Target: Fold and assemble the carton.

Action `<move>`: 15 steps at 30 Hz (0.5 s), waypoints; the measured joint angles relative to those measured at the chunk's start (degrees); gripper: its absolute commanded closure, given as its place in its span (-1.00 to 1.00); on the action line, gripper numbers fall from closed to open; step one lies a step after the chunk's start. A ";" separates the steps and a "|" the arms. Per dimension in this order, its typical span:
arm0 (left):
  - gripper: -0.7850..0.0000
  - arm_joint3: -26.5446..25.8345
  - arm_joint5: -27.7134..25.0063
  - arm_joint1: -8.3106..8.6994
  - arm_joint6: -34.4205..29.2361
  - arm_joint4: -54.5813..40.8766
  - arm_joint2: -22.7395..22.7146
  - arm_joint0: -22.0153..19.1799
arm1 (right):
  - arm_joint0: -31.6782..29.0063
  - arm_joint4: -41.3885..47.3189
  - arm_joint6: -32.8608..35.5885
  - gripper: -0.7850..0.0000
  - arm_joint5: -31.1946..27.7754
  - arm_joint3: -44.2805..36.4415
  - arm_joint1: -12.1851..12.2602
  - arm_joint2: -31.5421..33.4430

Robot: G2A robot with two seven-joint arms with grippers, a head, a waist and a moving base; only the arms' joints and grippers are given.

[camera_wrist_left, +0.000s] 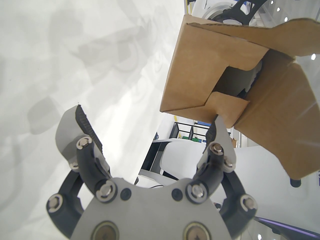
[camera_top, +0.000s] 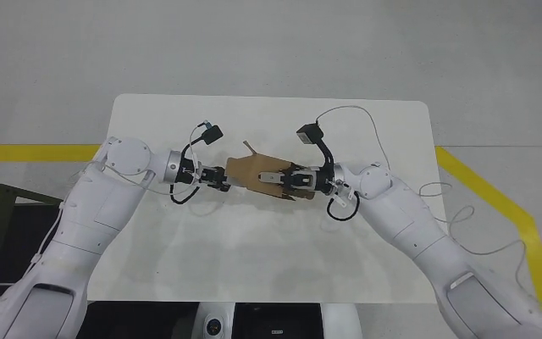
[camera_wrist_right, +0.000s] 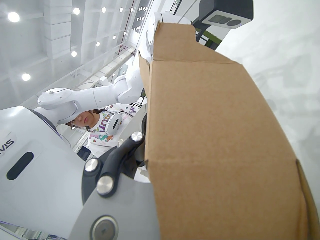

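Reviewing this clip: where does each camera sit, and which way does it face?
Top view: above the arms, looking down at the table; both arms show, left gripper and right gripper meeting at the carton.
Left wrist view: on the left wrist, facing past its open gripper into the carton's flap end.
Right wrist view: on the right wrist, facing along the carton's outer wall.
Shared: all three show the carton.

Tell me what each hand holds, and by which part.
The right hand grips the carton by one wall. The left hand, open, holds nothing; one fingertip touches an end flap.
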 measured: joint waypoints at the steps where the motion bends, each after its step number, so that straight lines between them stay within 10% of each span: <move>1: -1.00 -0.01 -0.02 -0.01 -0.06 -0.03 0.06 -0.03 | 0.06 0.02 0.02 1.00 0.02 0.08 -0.07 -0.04; 15: -1.00 -0.28 0.02 -0.12 -0.61 -0.31 0.85 -0.27 | 0.20 -0.14 -0.23 1.00 -0.22 0.97 -0.48 0.08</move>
